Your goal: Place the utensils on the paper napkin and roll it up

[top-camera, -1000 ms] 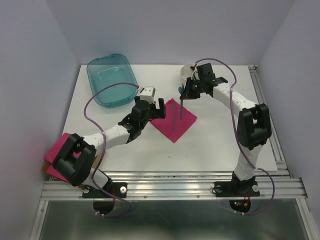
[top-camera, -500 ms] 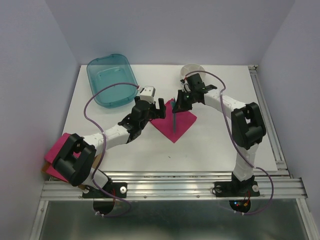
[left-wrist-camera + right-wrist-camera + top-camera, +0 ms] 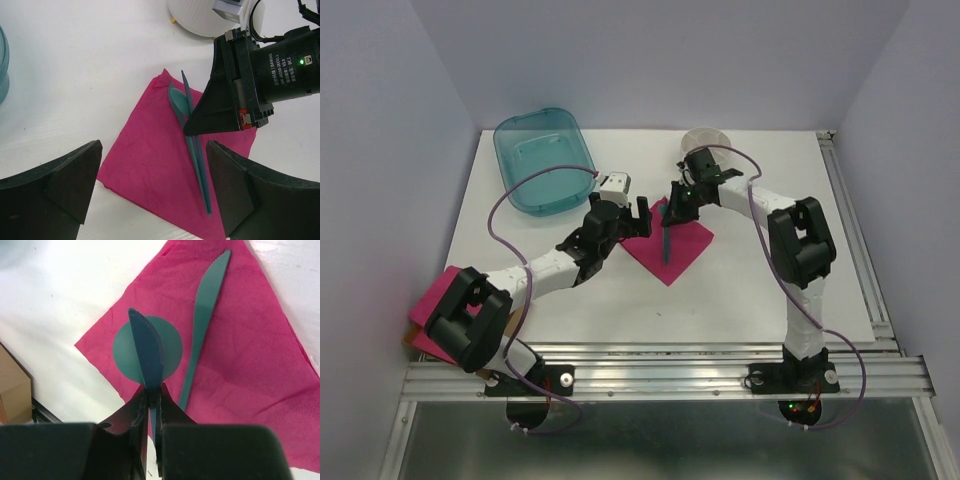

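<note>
Near side: left gripper [image 3: 152,150] is hovering, fingers spread wide, with the paper napkin [image 3: 145,165] lying just ahead of them. Beyond, right gripper [image 3: 152,390] is pinching a knife [image 3: 145,347] and spoon together, blade and bowl out; under it, second knife [image 3: 202,310] is lying on the napkin.

We saw a flat white tabletop [image 3: 740,290] enclosed by plain pale-lavender walls [image 3: 650,60], with a ribbed aluminium rail [image 3: 660,375] along its near edge.
</note>
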`<act>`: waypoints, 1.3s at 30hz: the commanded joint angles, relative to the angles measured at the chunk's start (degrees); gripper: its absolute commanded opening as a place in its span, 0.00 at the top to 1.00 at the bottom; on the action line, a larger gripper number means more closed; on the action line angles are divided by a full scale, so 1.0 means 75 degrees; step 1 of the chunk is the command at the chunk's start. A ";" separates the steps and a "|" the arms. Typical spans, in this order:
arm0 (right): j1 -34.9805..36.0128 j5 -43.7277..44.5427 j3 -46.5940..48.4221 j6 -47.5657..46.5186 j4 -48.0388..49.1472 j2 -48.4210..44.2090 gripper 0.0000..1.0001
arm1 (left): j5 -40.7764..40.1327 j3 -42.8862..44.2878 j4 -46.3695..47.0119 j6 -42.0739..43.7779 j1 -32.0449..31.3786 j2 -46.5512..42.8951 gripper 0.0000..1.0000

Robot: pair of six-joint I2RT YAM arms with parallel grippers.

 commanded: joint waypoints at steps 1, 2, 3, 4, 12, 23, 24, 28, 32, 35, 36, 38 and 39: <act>0.0078 0.0116 0.0615 0.0107 0.0052 0.0094 0.99 | -0.0034 0.0190 0.0130 0.0052 -0.0029 -0.0189 0.04; 0.0078 0.0151 0.0709 0.0072 0.0006 0.0199 0.99 | -0.0034 0.0190 0.0130 0.0052 -0.0029 -0.0178 0.04; 0.0078 0.0186 0.0860 0.0060 -0.0088 0.0258 0.99 | -0.0045 0.0190 0.0130 0.0064 -0.0040 -0.0189 0.04; 0.0089 0.0198 0.0943 0.0060 -0.0123 0.0351 0.98 | -0.0057 0.0190 0.0119 0.0064 -0.0040 -0.0189 0.04; 0.0090 0.0386 0.1647 -0.0104 -0.0498 0.0844 0.96 | -0.0057 0.0202 0.0107 0.0075 -0.0029 -0.0189 0.03; 0.0090 0.0901 0.1858 -0.0210 -0.0710 0.1067 0.83 | -0.0057 0.0202 0.0095 0.0064 -0.0029 -0.0189 0.04; 0.0078 0.0902 0.1858 -0.0221 -0.0721 0.1079 0.77 | -0.0045 0.0202 0.0095 0.0064 -0.0040 -0.0178 0.04; 0.0090 0.0913 0.1858 -0.0221 -0.0686 0.1020 0.68 | -0.0045 0.0214 0.0095 0.0075 -0.0041 -0.0166 0.04; 0.0090 0.0972 0.1928 -0.0221 -0.0721 0.0985 0.66 | -0.0045 0.0226 0.0083 0.0075 -0.0040 -0.0166 0.04; 0.0090 0.0995 0.1964 -0.0256 -0.0826 0.0973 0.63 | -0.0034 0.0226 0.0083 0.0075 -0.0029 -0.0166 0.04; 0.0090 0.1018 0.1964 -0.0268 -0.0839 0.0915 0.63 | -0.0034 0.0226 0.0083 0.0075 -0.0040 -0.0154 0.03; 0.0078 0.1135 0.1917 -0.0292 -0.0839 0.0798 0.62 | -0.0034 0.0226 0.0083 0.0075 -0.0040 -0.0154 0.04; 0.0078 0.1217 0.1859 -0.0303 -0.0839 0.0740 0.62 | -0.0045 0.0226 0.0083 0.0075 -0.0029 -0.0154 0.03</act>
